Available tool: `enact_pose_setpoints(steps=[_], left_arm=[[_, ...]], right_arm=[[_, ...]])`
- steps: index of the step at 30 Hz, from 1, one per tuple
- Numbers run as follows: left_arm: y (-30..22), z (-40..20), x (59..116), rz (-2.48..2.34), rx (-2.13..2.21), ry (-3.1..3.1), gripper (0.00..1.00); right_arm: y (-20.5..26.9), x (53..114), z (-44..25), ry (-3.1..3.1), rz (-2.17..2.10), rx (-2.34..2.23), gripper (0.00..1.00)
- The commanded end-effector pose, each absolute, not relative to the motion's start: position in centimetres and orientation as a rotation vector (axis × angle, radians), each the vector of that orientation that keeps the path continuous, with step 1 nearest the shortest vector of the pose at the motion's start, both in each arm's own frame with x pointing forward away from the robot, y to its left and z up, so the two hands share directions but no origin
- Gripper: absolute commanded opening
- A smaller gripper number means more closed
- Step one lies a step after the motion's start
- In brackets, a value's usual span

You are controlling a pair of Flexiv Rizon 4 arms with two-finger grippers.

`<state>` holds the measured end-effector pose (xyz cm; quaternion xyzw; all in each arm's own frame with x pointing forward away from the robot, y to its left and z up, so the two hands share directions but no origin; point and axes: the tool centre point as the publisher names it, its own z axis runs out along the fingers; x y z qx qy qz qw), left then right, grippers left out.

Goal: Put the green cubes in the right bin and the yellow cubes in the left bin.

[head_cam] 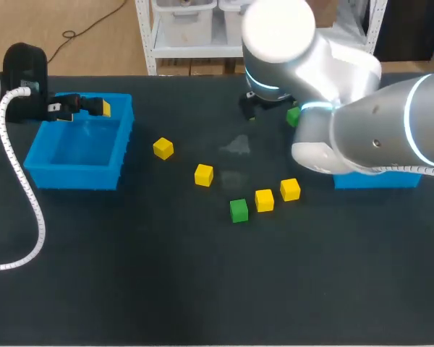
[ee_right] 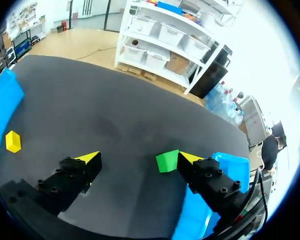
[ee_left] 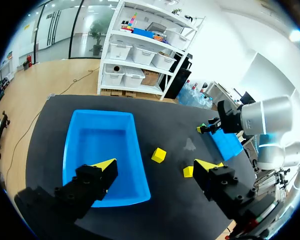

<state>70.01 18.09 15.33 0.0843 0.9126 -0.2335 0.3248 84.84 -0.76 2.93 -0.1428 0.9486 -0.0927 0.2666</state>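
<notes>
Green cube (ee_right: 167,161) sits below one finger of the wide-open right claw (ee_right: 138,159); closing now would not grip it. Left claw (ee_left: 156,165) gapes wide too.

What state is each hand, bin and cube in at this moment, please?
left hand: open, empty, above the left bin.
right hand: open, a green cube on the table below one finger.
left bin: no cubes inside.
right bin: mostly hidden under the right arm, contents unseen.
second green cube: loose on the table.
four yellow cubes: loose on the table, between the bins.
</notes>
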Motion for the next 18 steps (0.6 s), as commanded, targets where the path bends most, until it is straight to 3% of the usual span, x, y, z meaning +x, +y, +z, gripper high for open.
enact_pose_setpoints(steps=[1, 18], left_arm=[[18.3, 15.1, 70.0, -0.627, 0.227, 2.382, 1.00], [18.3, 15.1, 70.0, -0.627, 0.227, 2.382, 1.00]], right_arm=[[-1.4, 84.9, 2.6, 2.569, -0.275, -0.399, 1.00], [-4.2, 85.8, 1.9, 2.628, -0.391, -0.530, 1.00]])
